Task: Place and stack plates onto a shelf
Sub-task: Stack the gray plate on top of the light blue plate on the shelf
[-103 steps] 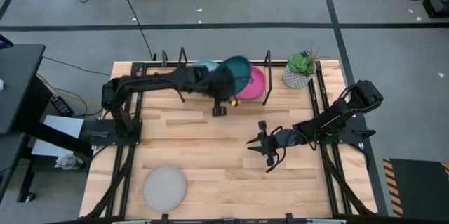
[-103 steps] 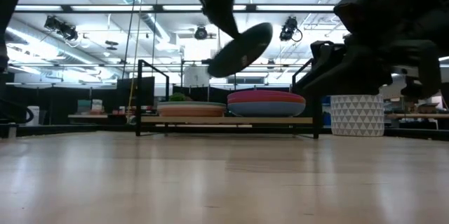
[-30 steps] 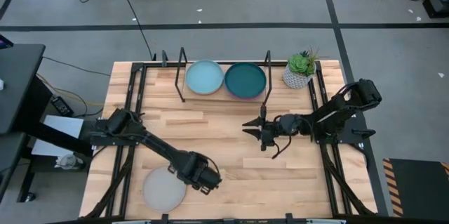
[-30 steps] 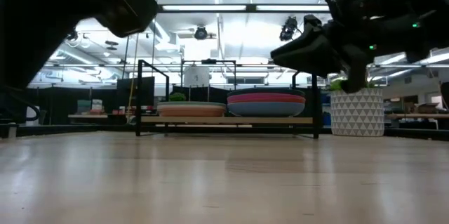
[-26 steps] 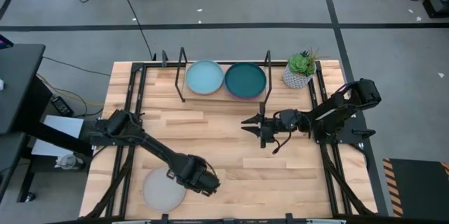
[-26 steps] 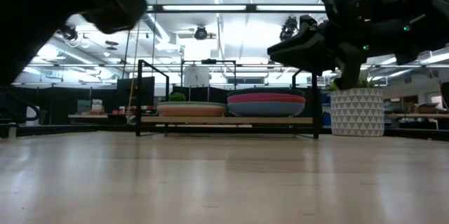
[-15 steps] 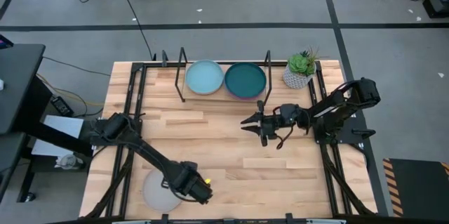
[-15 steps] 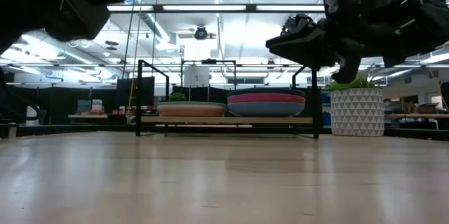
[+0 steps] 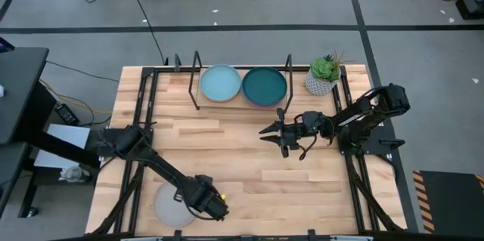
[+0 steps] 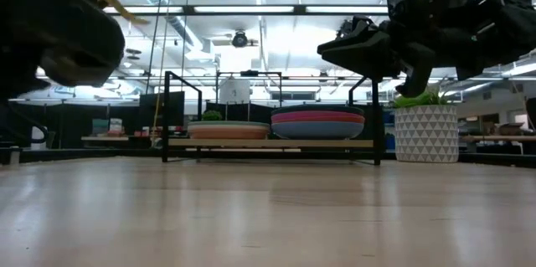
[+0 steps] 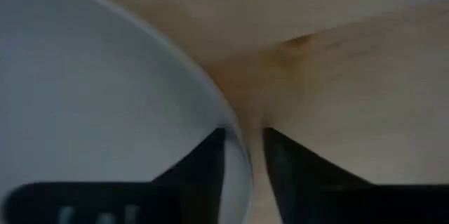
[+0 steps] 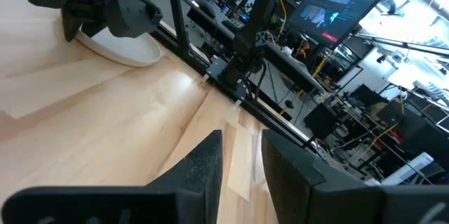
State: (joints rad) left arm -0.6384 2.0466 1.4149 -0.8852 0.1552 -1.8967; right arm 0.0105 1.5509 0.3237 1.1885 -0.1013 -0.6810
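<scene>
A grey plate [image 9: 171, 204] lies flat on the table near its near left corner. My left gripper [image 9: 198, 204] is low at the plate's right rim. In the left wrist view its fingers [image 11: 203, 164] stand open astride that rim [image 11: 242, 164], one over the plate's inside and one outside over the wood. The shelf [image 10: 268, 143] at the far edge carries two stacks of plates, one topped by a pale blue plate [image 9: 221, 83] and one by a teal plate [image 9: 264, 86]. My right gripper [image 9: 266, 133] hovers in front of the shelf, slightly open and empty.
A potted plant [image 9: 322, 75] in a white patterned pot stands right of the shelf. Black loop uprights [image 9: 197, 81] rise at the shelf's ends. Bare wooden tabletop [image 9: 227, 158] lies between the shelf and the grey plate.
My left gripper has moved toward the table's near left corner and come down to the grey plate's right rim. My right gripper has shifted a little toward the far edge and has since held still. The teal plate, held up by my left gripper before, now lies on the shelf stack.
</scene>
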